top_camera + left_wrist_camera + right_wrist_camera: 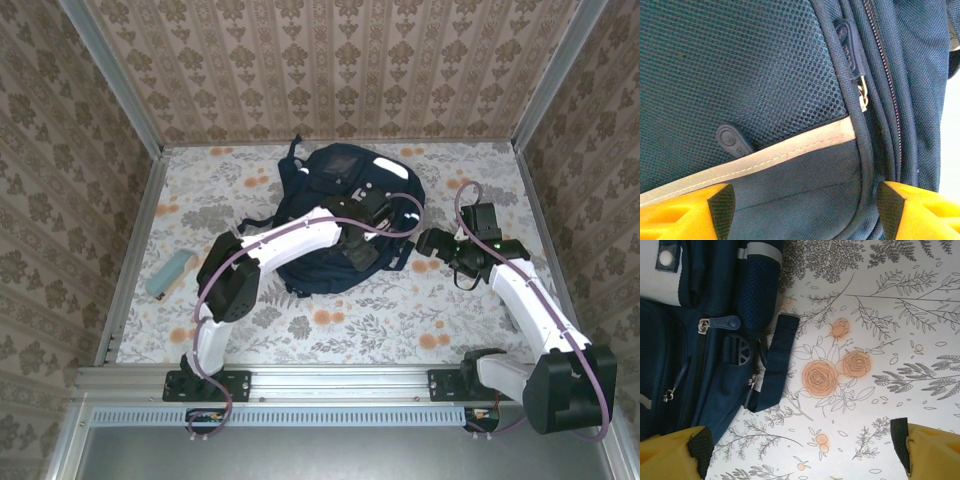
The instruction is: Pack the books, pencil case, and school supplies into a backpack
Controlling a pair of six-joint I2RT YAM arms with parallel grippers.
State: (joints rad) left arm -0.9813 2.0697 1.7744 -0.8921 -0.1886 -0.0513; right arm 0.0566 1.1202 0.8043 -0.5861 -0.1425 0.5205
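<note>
The navy backpack (330,175) lies flat in the middle of the table. My left gripper (378,212) hovers over its front, open; in the left wrist view the gripper (805,212) spans the backpack's fabric (790,195) just below a white stripe (765,162), holding nothing. A zipper pull (847,45) and a second pull (732,141) lie above it. My right gripper (432,243) stands open over the bare cloth (805,440) right of the backpack (670,365), close to a loose strap (775,365). The mint-green pencil case (172,273) lies far left. The books are out of view.
The floral tablecloth (380,320) covers the table, which is boxed in by patterned walls with metal rails (130,250) along its edges. There is room in front of the backpack and at the far right.
</note>
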